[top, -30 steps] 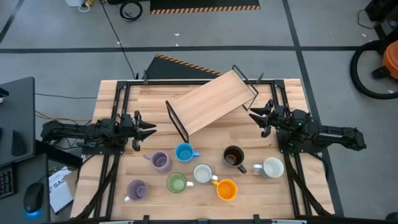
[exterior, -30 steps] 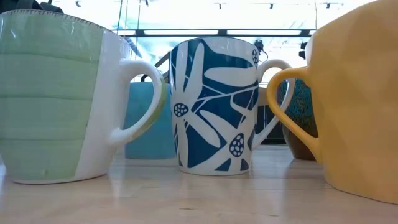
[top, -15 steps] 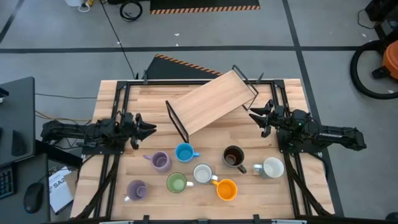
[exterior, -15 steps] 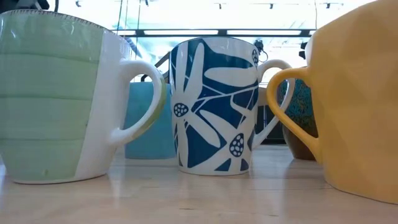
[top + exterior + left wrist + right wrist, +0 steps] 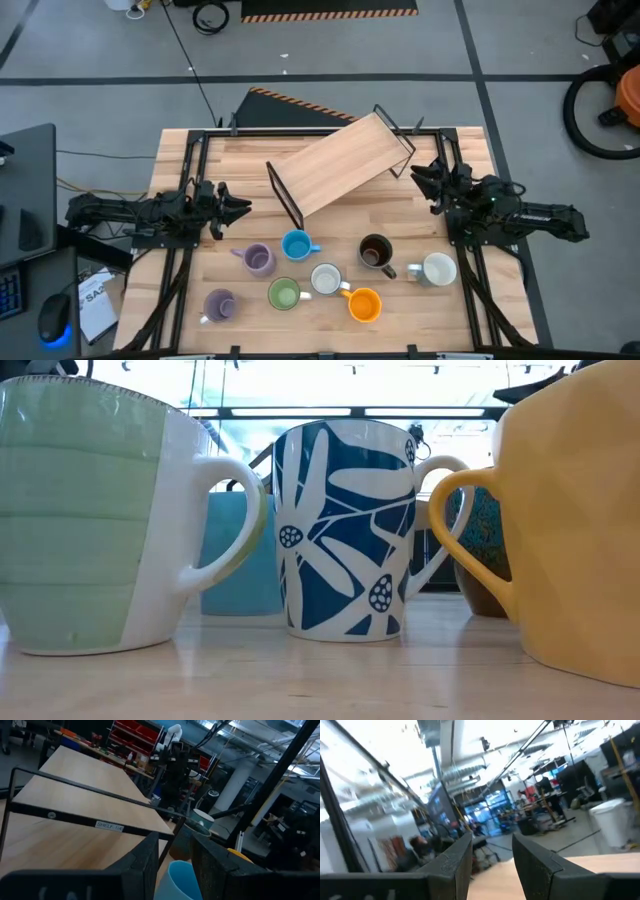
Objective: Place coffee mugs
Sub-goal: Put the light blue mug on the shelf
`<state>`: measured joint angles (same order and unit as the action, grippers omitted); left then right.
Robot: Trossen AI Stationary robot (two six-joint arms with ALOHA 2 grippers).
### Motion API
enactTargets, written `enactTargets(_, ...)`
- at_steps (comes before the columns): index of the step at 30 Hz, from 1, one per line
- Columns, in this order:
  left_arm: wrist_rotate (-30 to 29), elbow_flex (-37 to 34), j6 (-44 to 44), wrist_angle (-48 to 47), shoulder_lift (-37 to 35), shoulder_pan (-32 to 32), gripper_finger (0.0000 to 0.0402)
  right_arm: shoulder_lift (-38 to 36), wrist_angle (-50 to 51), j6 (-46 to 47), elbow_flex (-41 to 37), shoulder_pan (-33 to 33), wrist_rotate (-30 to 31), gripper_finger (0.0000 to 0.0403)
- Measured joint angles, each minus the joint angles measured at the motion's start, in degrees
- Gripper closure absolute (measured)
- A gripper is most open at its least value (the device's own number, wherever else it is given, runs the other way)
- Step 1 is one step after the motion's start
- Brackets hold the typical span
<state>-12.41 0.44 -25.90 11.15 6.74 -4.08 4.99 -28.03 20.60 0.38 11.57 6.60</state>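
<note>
Several coffee mugs stand upright on their bases on the near half of the wooden table [image 5: 180, 150]: lilac [image 5: 258, 259], blue [image 5: 296, 245], dark brown [image 5: 375, 252], white [image 5: 325, 279], green [image 5: 284, 294], orange [image 5: 364, 304], a second lilac [image 5: 219, 305] and a second white [image 5: 438, 269]. My left gripper [image 5: 238, 207] hovers open at the left edge, pointing level toward the blue mug [image 5: 182, 880]. Open as well, my right gripper [image 5: 422, 176] hovers at the right edge, tipped upward [image 5: 492, 855]. Neither has anything between its fingers.
A wooden shelf board [image 5: 340, 165] in a black wire frame [image 5: 75, 815] lies slanted across the far middle of the table, between the two arms. Black rails [image 5: 195, 150] run along both table sides. The low view is filled by the green [image 5: 90, 520], floral [image 5: 345, 530] and orange [image 5: 570, 520] mugs.
My right gripper has tipped upward, rolled a little about its own line and shifted slightly toward the far edge. My left gripper has rolled about its own line while staying in place. Both stay open. No mug has moved.
</note>
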Motion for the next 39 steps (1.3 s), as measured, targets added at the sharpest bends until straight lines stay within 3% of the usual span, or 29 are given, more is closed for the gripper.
enactTargets(9,2.57,0.01,0.82,10.16,0.00,-0.04,0.0285,0.15,2.89,2.97,2.61,0.00,-4.02,0.0257)
enactTargets(15,0.32,0.01,2.63,17.55,-0.02,0.01,0.0285,3.50,15.84,1.96,9.81,0.00,-4.84,0.0257)
enactTargets(27,-6.02,0.01,3.26,17.73,0.00,0.01,0.0285,22.39,44.57,1.92,28.06,-3.82,-4.79,0.0257)
enactTargets(39,-6.05,0.01,4.31,17.32,0.00,0.01,0.0285,39.47,57.46,0.98,41.20,-11.51,-3.18,0.0257)
